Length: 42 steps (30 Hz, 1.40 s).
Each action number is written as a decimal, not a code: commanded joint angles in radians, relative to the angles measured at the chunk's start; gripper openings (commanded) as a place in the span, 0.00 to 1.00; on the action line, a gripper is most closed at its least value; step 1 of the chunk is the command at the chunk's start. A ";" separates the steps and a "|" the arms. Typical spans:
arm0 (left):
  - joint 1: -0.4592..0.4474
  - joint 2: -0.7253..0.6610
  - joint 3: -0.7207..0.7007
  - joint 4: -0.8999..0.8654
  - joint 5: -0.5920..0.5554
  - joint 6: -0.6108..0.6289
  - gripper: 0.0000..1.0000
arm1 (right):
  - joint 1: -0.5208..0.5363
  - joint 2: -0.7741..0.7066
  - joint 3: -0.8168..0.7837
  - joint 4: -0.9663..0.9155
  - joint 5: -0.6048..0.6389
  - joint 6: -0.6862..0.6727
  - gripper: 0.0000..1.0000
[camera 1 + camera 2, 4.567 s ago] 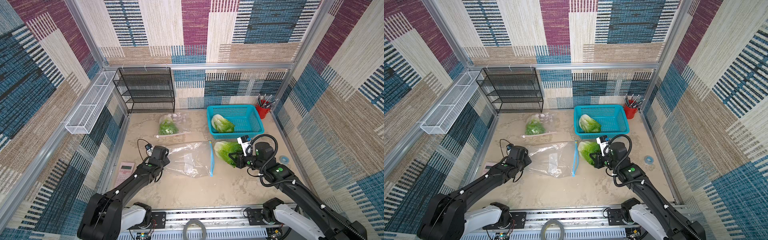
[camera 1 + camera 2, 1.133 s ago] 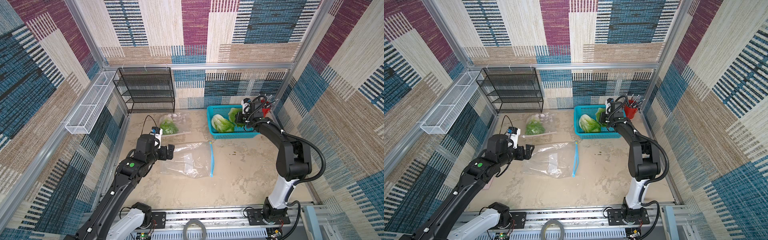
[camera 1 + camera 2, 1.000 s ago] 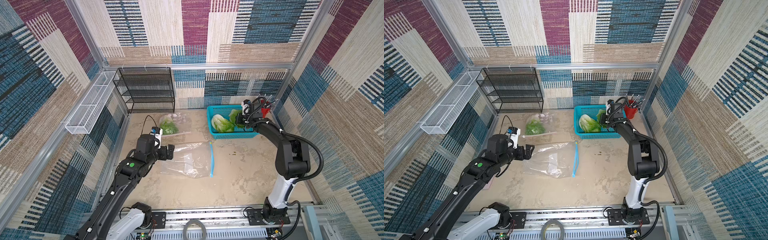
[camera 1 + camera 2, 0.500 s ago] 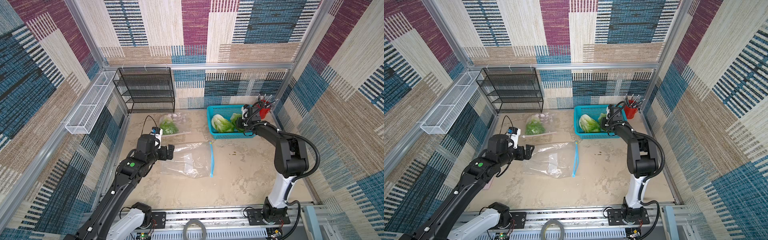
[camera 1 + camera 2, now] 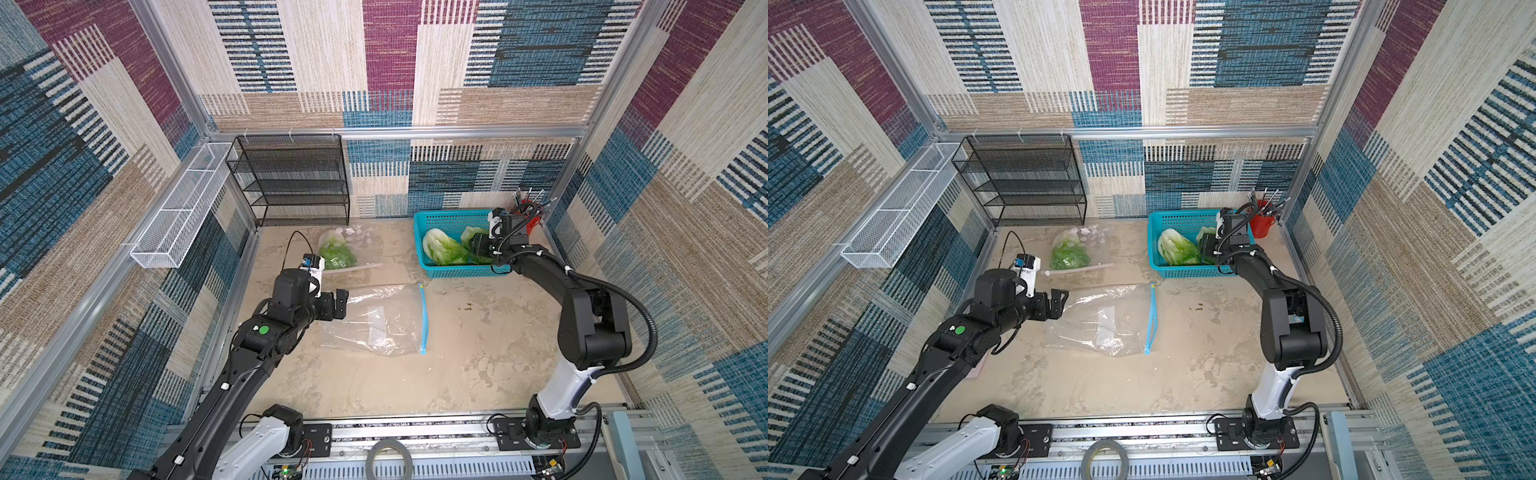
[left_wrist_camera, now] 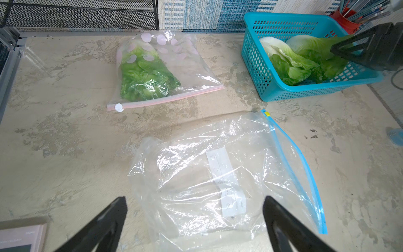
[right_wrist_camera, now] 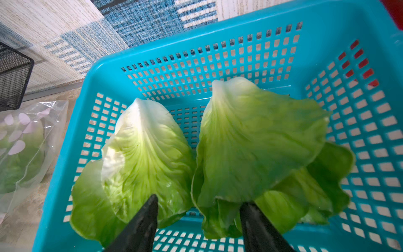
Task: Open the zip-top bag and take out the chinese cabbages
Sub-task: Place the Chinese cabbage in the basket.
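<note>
Right claw [image 7: 198, 200] is down inside the teal basket [image 5: 461, 272], jaws parted, nothing pinched. Leaf tips of cabbage 2 [image 7: 250, 141] sit in the gap and lie against one finger [image 7: 257, 227]. Cabbage 1 [image 7: 144, 157] lies just beside it in the same basket, and both white stalks point at the back wall. Cabbage 3 [image 6: 146, 74] is inside the pink-zip bag [image 6: 192, 65], flat on the table [image 5: 478, 374] between the black wire rack [image 5: 295, 178] and the blue-zip bag [image 5: 374, 320]. The pink strip lies flat with its white slider [image 6: 118, 107] at one end, and I can't confirm it's sealed. The blue-zip bag is crumpled mid-table, with only a white label [image 6: 226, 181] showing through the film. Left claw [image 5: 341, 303] is spread wide and holds nothing. It's parked at that bag's end away from the blue zip strip [image 5: 422, 318], and I can't tell if the tips touch the plastic. Red pen cup [image 5: 530, 216] stands just behind the basket's corner, near my right wrist. A flat pink item [image 6: 19, 237] lies by the left arm and is too cropped to identify.
</note>
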 commanded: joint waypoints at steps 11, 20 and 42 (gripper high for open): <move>0.002 -0.017 0.011 -0.028 -0.088 0.021 0.99 | 0.015 -0.202 -0.053 -0.065 -0.007 -0.026 0.72; 0.002 0.021 0.087 -0.137 -0.149 0.097 0.99 | 0.212 -0.223 0.071 -0.105 0.079 -0.133 0.75; 0.070 0.001 0.002 -0.102 -0.129 0.096 0.91 | 0.697 0.249 0.517 -0.202 0.273 -0.511 0.72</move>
